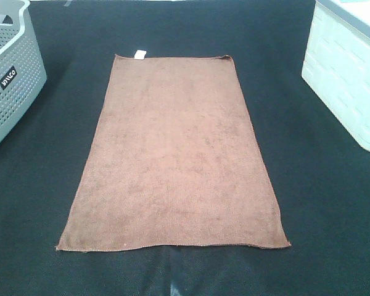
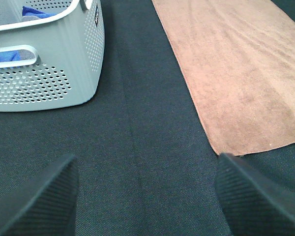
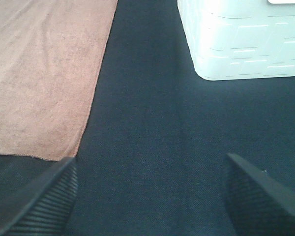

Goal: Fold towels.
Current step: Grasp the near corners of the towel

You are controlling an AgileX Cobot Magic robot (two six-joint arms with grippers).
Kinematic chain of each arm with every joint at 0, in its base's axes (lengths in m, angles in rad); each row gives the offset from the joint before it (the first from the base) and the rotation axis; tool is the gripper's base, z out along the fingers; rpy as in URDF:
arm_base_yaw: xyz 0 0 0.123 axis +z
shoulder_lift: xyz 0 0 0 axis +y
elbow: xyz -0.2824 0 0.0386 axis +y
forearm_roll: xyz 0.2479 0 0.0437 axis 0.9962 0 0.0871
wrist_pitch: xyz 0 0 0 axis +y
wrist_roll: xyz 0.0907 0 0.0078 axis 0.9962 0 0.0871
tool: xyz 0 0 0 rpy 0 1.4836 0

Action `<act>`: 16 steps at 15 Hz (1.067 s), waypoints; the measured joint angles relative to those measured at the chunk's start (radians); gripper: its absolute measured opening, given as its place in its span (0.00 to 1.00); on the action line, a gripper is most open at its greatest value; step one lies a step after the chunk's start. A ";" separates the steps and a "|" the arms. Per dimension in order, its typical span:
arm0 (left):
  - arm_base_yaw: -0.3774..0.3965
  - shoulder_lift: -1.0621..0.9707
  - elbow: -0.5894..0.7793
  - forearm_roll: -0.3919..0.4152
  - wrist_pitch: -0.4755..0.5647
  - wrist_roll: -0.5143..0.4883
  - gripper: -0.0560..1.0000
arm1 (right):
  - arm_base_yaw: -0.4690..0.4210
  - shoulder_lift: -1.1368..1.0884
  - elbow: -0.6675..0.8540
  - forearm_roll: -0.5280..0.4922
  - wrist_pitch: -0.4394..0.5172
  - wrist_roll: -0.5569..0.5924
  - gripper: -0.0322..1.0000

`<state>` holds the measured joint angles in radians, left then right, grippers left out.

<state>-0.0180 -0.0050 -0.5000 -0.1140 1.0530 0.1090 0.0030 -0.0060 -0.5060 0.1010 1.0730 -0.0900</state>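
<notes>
We are holding the left end effector (image 2: 145, 196) wide open with nothing in it, hovering over bare dark worktop (image 1: 37, 216) just beside the near left corner of the towel (image 1: 172, 160), and we are holding the right end effector (image 3: 150, 196) equally wide and empty, off the near right corner. The towel is lying flat and unfolded lengthwise down the middle of the worktop, between both arms. We are judging the main risk to be an uneven pickup. If one side is pinching its corner deeper than the other, the fold may be coming out skewed, and fingers dropping too low may be catching the worktop's dark covering along with the hem. The far right corner is curling slightly and may be spoiling edge alignment. The black label (image 1: 8, 78) on the grey basket (image 1: 12, 111) is showing white letters we cannot read reliably, and the towel's white tag (image 1: 139, 54) is showing no legible writing.
</notes>
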 joint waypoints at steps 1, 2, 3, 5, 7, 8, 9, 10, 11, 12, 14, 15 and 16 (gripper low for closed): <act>0.000 0.000 0.000 0.000 0.000 0.000 0.75 | 0.000 0.000 0.000 0.000 0.000 0.000 0.76; 0.000 0.000 0.000 0.000 0.000 0.000 0.75 | 0.000 0.000 0.000 0.000 0.000 0.000 0.76; 0.000 0.000 0.000 0.000 0.000 0.000 0.75 | 0.000 0.000 0.000 0.000 0.000 0.000 0.76; 0.000 0.000 0.000 0.000 0.000 0.000 0.75 | 0.000 0.000 0.000 0.000 0.000 0.000 0.76; 0.000 0.000 0.000 0.000 0.000 0.000 0.75 | 0.000 0.000 0.000 0.000 0.000 0.000 0.76; 0.000 0.000 0.000 0.000 0.000 0.000 0.75 | 0.000 0.000 0.000 0.000 0.000 0.000 0.76; 0.000 0.000 0.000 0.000 0.000 0.000 0.75 | 0.000 0.000 0.000 0.000 0.000 0.000 0.76; 0.000 0.000 0.000 0.000 0.000 0.000 0.75 | 0.000 0.000 0.000 0.000 0.000 0.000 0.76; 0.000 0.000 0.000 0.000 0.000 0.000 0.75 | 0.000 0.000 0.000 0.000 0.000 0.000 0.76; 0.000 0.000 0.000 0.000 0.000 0.000 0.75 | 0.000 0.000 0.000 0.000 0.000 0.000 0.76; 0.000 0.000 0.000 0.000 0.000 0.000 0.75 | 0.000 0.000 0.000 0.000 0.000 0.000 0.76; 0.000 0.000 0.000 0.000 0.000 0.000 0.75 | 0.000 0.000 0.000 0.000 0.000 0.000 0.76; 0.000 0.000 0.000 0.000 0.000 0.000 0.75 | 0.000 0.000 0.000 0.000 0.000 0.000 0.76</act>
<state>-0.0180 -0.0050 -0.5000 -0.1140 1.0530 0.1090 0.0030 -0.0060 -0.5060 0.1010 1.0730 -0.0900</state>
